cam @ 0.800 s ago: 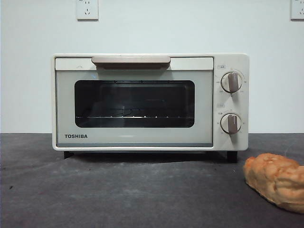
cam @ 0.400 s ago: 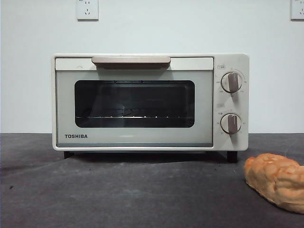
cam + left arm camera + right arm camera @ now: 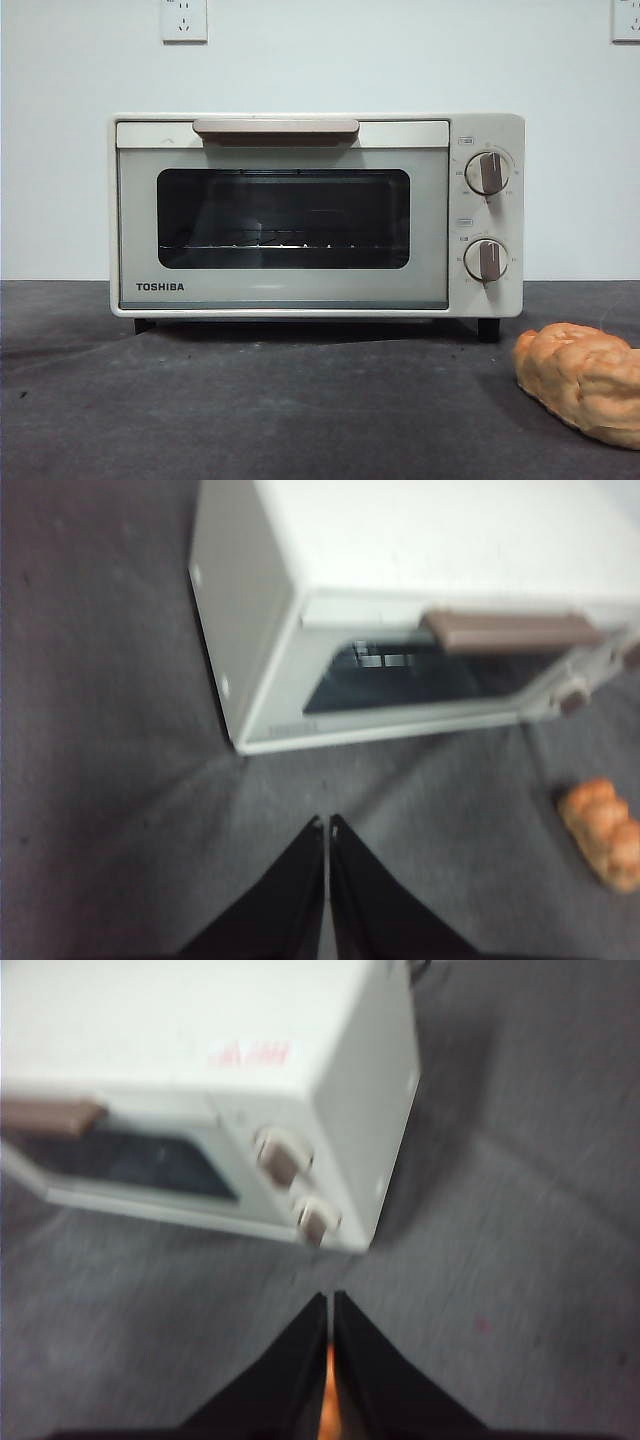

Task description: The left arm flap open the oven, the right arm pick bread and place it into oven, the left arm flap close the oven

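Even, soft light fills the sharp front view, with a dark shadow under the oven (image 3: 315, 215) on the table (image 3: 250, 400), while both wrist views are smeared by blur, the oven's top washed out to bright white.

Open dark table (image 3: 250, 400) fronts the shut oven (image 3: 315, 215); bread (image 3: 585, 380) occupies the right.

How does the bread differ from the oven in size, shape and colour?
The bread is far smaller than the oven. The bread is lumpy and rounded, while the oven is boxy with straight edges. The bread is golden-brown, the oven cream-white with a dark glass door. Both rest on the dark table, apart from each other.
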`<action>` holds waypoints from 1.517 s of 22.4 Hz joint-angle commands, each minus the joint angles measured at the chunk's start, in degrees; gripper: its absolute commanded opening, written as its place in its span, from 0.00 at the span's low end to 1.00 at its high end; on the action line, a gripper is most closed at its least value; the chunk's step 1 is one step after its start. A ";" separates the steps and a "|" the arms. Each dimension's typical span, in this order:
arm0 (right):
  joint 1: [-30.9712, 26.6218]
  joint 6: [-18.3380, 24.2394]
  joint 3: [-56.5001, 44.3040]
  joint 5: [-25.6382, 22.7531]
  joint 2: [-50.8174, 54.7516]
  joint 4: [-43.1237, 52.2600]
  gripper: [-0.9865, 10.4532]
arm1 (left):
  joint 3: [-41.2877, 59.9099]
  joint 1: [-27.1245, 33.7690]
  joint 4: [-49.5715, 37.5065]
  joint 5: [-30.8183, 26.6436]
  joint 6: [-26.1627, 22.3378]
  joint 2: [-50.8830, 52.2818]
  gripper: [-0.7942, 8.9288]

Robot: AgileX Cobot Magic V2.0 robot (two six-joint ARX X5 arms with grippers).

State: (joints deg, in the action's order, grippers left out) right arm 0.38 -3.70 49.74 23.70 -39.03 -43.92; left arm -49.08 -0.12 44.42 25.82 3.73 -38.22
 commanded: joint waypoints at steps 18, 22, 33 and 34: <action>2.10 2.56 2.62 0.22 -2.84 -6.73 0.47 | -2.08 -1.51 2.21 0.37 -4.42 -0.81 0.10; 2.36 1.09 2.62 0.24 -2.99 -6.78 0.47 | -2.08 -1.51 2.21 0.37 -4.42 -0.81 0.10; 15.87 -8.24 -6.86 -5.31 -8.04 -0.09 0.47 | -2.08 -1.51 2.21 0.37 -4.39 -0.81 0.10; 17.77 -9.79 -9.01 -6.62 -8.55 2.29 0.47 | -2.08 -1.51 2.21 0.37 -4.39 -0.81 0.10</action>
State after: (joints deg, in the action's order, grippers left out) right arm 17.67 -10.92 40.69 17.41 -47.11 -42.39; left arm -49.98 -1.54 46.98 25.87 -0.10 -38.72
